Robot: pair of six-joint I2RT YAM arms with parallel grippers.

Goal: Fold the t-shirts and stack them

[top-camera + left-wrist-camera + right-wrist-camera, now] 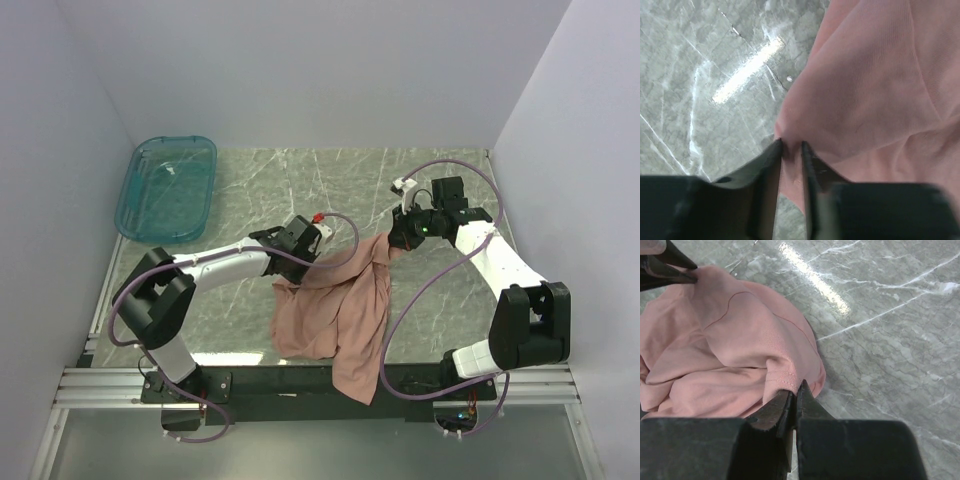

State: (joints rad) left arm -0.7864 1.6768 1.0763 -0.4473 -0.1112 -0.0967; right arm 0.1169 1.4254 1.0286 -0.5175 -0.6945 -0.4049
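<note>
The dusty-pink t-shirt (335, 310) was found bunched on the near middle of the counter (300, 190), with one part hung over the near edge. The left hand (791, 146) was seen narrowed, its fingers (769, 170) pinched on a fold at the cloth's left edge. The right hand (794, 390) was noted closed tight on a stitched hem at the cloth's far right corner. A band of cloth was stretched between the two hands. A teal bin (167, 188) was recorded at the far left, well apart from the t-shirt.
</note>
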